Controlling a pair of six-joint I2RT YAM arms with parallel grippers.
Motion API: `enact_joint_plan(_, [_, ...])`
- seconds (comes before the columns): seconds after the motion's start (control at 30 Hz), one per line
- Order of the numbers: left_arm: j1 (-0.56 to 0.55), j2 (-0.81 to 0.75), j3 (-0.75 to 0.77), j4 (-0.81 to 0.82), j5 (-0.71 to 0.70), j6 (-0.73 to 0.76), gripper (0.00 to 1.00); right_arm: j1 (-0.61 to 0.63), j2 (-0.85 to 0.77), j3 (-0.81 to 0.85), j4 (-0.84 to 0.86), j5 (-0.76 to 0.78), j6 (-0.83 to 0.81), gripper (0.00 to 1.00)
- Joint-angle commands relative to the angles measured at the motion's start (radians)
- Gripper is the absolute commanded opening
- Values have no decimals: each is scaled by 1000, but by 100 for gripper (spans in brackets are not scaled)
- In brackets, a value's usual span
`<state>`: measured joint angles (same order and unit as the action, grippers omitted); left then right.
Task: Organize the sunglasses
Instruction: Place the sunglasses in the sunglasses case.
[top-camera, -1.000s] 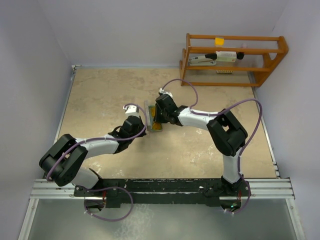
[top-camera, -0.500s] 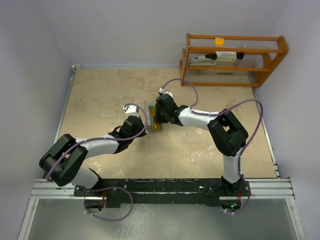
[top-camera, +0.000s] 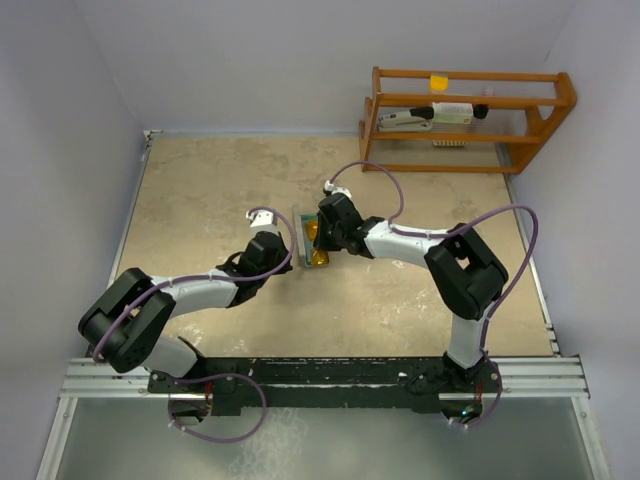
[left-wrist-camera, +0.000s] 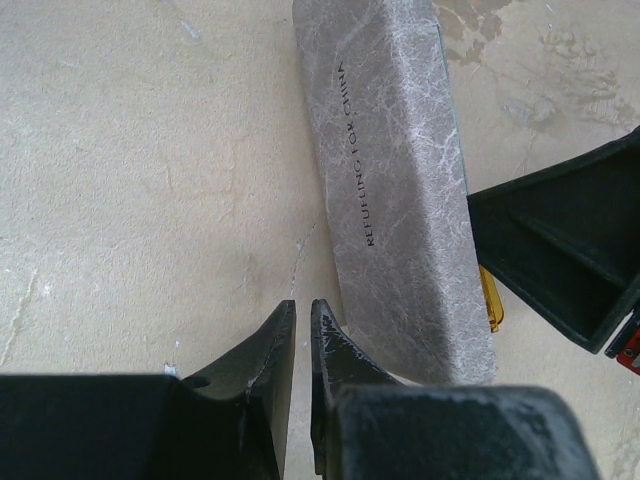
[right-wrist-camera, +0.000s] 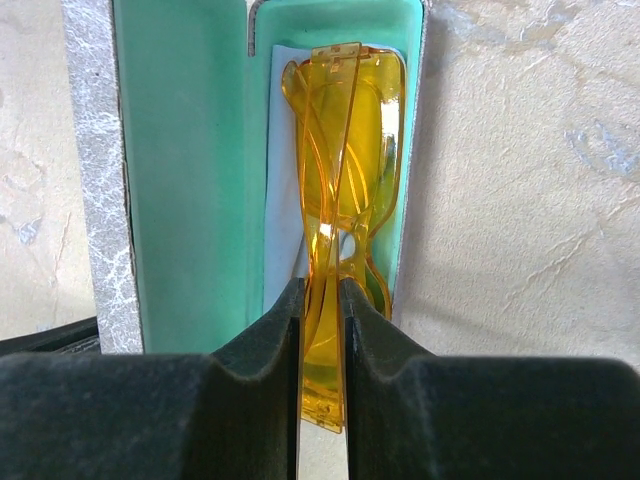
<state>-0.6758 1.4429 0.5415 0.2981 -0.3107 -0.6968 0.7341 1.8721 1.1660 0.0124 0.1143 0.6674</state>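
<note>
Pinching the sunglasses (right-wrist-camera: 338, 190) in the open case (right-wrist-camera: 180, 150), the right gripper (right-wrist-camera: 320, 298) hasn't released — lid-closing remains; the left gripper (left-wrist-camera: 302, 325), pressed together, sits beside the case.

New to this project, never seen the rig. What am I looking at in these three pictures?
Two robot arms are bolted at the near edge of a table. The overhead picture comes from a fixed camera above and behind them; the other two come from a camera on each wrist. On the table lies an open grey case with green lining; a wooden rack stands at the far right. The right gripper is pinched on orange sunglasses, which lie in the case over a pale blue cloth. The left gripper is shut, holding nothing, beside the case's lid.
</note>
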Motion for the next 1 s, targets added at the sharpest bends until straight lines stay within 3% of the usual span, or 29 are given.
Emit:
enact_joint_plan(0.0, [-4,-26,14,30,-9,-12,8,6,-26,-19,10,18,-6,16])
enact_joint_plan(0.23, [-4,-31,15,24,-10,-12,8,6,4,-20,49,-6,11,12])
enact_joint_plan(0.53, [-4,-25,17,25,-8,-9,8,15,-18,-26,83,-1,23,0])
enact_joint_plan(0.97, [-4,-21,18,21,-7,-7,8,19,-22,-29,134,2,26,0])
